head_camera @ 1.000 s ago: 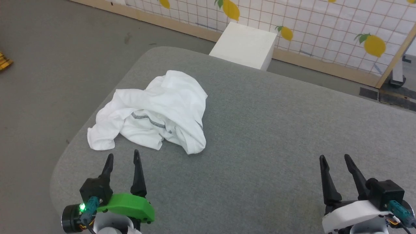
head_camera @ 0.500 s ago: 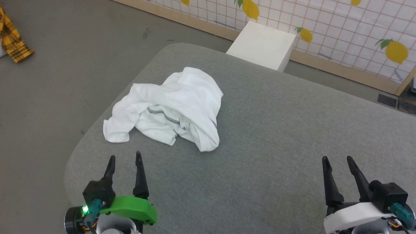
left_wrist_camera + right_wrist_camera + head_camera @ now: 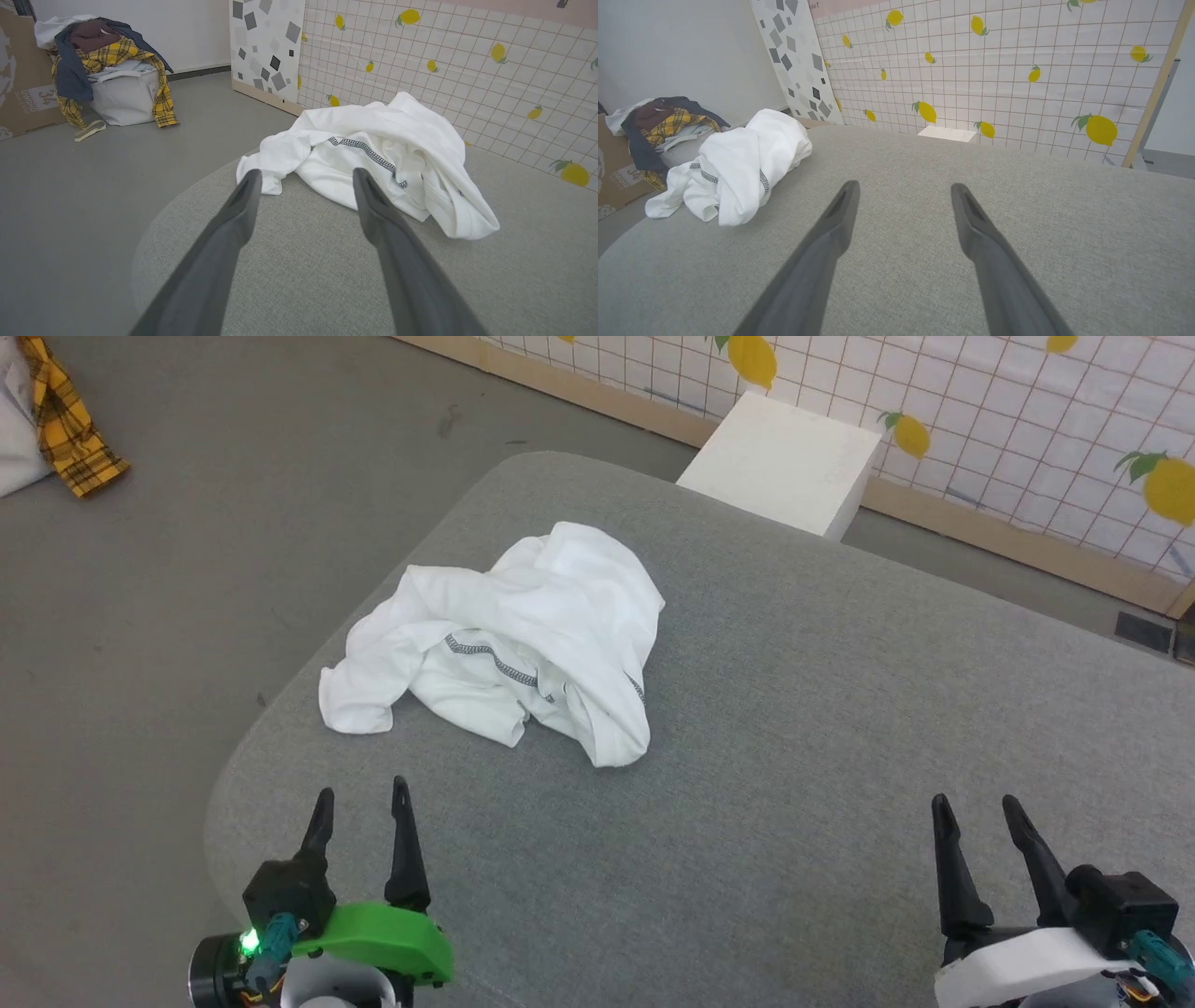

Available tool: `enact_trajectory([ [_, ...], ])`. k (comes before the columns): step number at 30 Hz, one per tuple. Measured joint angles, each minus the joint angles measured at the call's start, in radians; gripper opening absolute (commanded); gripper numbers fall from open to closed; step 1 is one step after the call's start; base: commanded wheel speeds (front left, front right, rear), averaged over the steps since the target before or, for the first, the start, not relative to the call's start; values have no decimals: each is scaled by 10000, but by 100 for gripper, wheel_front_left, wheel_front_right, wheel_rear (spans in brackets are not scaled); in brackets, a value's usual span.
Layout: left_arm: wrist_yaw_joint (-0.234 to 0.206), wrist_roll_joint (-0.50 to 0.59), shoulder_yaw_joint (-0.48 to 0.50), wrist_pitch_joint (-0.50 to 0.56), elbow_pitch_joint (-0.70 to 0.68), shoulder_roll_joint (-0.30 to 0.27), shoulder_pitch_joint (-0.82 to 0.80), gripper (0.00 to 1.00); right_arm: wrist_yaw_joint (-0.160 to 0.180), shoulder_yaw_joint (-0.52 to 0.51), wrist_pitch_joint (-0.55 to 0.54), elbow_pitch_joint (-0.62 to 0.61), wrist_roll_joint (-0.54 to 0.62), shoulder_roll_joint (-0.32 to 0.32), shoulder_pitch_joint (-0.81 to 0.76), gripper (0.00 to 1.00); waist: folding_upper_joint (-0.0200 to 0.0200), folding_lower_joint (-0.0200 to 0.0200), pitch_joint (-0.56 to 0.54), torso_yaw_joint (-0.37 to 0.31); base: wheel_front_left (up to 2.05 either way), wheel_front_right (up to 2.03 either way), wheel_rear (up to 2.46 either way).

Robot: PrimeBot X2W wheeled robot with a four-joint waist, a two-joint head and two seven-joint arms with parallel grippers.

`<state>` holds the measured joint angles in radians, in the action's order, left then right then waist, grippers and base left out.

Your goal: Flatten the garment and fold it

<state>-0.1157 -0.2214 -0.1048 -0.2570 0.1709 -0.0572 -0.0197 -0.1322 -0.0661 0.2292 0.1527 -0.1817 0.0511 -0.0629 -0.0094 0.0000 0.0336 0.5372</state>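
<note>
head view: shirt [image 3: 504, 644] lies crumpled in a heap on the grey table [image 3: 794, 728], in the far left part, close to the rounded left edge. long axis of the heap runs left to right across the view, rising a little to the right; a loose lobe points left toward the edge. front and back can't be told. zigzag seam [image 3: 495, 658] crosses the middle on a slant. left gripper [image 3: 362, 789] at lower left, fingers spread, nothing between them; shirt sits ahead of it and slightly right, near but apart. right gripper [image 3: 974, 800] at lower right, fingers also spread and empty, well apart from the shirt. white box [image 3: 780, 462] stands on the floor [image 3: 187, 541] past the far table edge, against a grid wall [image 3: 1027, 392] printed with lemons. no writing readable in this view. yellow plaid cloth [image 3: 65, 425] at top left.

left wrist view: shirt lies just past both fingertips, the lobe beyond the left tip, the bulk beyond the right one and further right; no contact. cardboard box [image 3: 23, 88] at far left carries a label with "34" turned sideways; the line beside it is too small to read. white bag [image 3: 124, 95] heaped with clothes next to it.

right wrist view: shirt at mid left, well off to the side of the parted fingers, the grey table bare between them. print on the cardboard box unreadable.
</note>
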Motion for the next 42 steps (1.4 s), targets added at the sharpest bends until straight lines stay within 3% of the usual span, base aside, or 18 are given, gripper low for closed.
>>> enact_trajectory([
  [7, 13, -81, -10, 0, 36, 8, -12, 100, 0, -6, -4, -12, 2, -2, 0, 100, 0, 0, 54, -12, 0, 0, 0],
  [14, 562, -525, 82, 251, 309, -203, -1389, 100, 0, 10, -199, -232, 167, -4, 4, 100, 0, 0, 264, -141, 0, 0, 0],
  [18, 1127, -1151, 313, 1133, 738, -506, -3028, 100, 0, -82, -447, -554, 449, -6, 27, 100, 0, 0, 543, -324, 0, 0, 0],
  [19, 1475, -1768, 447, 2240, 1386, -673, -4190, 100, 0, -148, -629, -861, 619, -6, 79, 100, 0, 0, 824, -504, 0, 0, 0],
  [22, 1532, -2412, 650, 3634, 2176, -779, -5228, 100, 0, -198, -819, -1191, 752, -8, 212, 100, 0, 0, 1142, -739, 0, 0, 0],
  [28, 961, -3262, 1068, 6399, 3578, -1099, -6574, 100, 0, -211, -1018, -1553, 857, -6, 515, 100, 0, 1, 1823, -1403, 0, 0, 0],
  [31, 430, -3225, 1024, 7473, 3981, -1358, -6801, 100, 0, -238, -1028, -1662, 857, -4, 653, 100, 0, 1, 2201, -1819, 0, 0, 0],
  [42, -499, -2997, 562, 9179, 4242, -1475, -6703, 100, 0, -303, -968, -1747, 857, -4, 862, 100, 0, 1, 3504, -2794, 0, 0, 0],
])
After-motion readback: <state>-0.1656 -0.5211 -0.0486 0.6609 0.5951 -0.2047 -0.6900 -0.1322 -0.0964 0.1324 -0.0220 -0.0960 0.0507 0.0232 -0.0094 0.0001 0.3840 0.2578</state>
